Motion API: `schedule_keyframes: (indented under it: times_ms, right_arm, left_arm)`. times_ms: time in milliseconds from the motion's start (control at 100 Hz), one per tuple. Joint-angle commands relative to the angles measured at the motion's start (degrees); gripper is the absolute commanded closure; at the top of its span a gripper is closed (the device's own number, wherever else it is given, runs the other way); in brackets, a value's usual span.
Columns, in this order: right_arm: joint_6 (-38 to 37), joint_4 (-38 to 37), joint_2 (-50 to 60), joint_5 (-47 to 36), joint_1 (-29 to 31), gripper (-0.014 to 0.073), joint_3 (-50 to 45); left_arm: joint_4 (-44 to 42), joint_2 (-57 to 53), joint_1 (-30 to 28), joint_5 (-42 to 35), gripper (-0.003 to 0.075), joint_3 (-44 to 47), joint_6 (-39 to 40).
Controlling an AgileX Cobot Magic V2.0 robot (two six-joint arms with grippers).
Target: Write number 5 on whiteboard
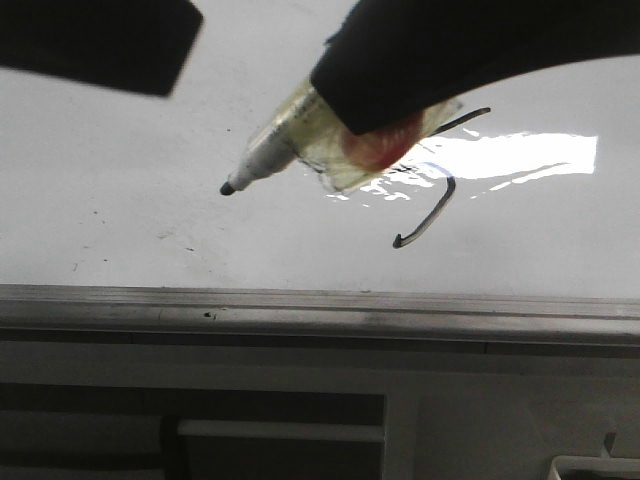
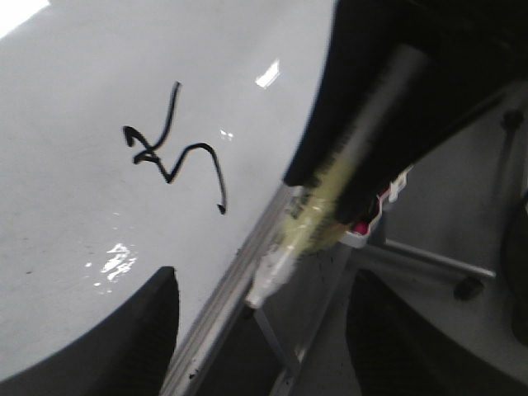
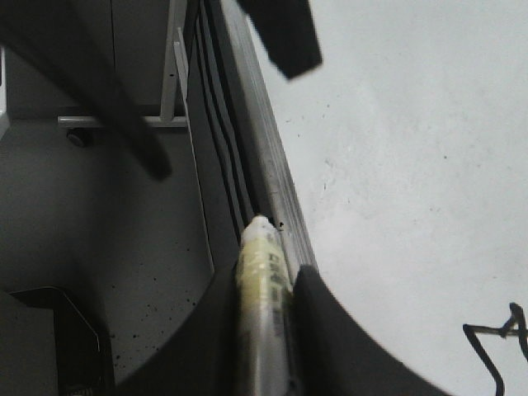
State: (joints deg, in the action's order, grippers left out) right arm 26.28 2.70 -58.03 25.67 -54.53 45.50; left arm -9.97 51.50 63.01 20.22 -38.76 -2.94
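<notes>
The right gripper (image 1: 385,120) is seen closed around a marker (image 1: 275,150), whose taped barrel is clamped between the dark fingers while the black tip is held out past them, over the whiteboard (image 1: 120,210). The left gripper (image 1: 100,45) is visible only as a dark shape near the far part of the board in the front view, and its fingers (image 2: 153,330) appear as two dark lobes in its own wrist view with only the tip end of the right gripper's marker seen between them, so they are judged to stand apart and empty. Taking the grey aluminium edge strip (image 1: 300,305) of the board as the landmark, the marker tip is placed above it toward the left, and the number 5 (image 2: 177,148) is drawn further right on the board, well clear of the strip. In the left wrist view the figure is shown whole: a small hook, a slanted bar and a curved tail. The writing is therefore judged essentially done, with only withdrawal of the pen left. The tip appears to be off the strokes, with the figure partly hidden under the right gripper in the front view.
</notes>
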Motion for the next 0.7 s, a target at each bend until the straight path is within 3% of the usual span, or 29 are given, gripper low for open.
schedule_keyframes:
  times_ms: [0, 690]
  right_arm:
    - [0.9, -0.5, 0.5, -5.0, -0.3, 0.0639, 2.4]
    - [0.9, 0.1, 0.1, -3.7, -5.1, 0.0638, 3.4]
  left_arm:
    - [-0.7, 2.2, 1.8, -1.5, 0.0342, -2.6, -1.2]
    - [-0.6, 8.2, 2.1, -8.0, 0.0370, -4.1, -1.2]
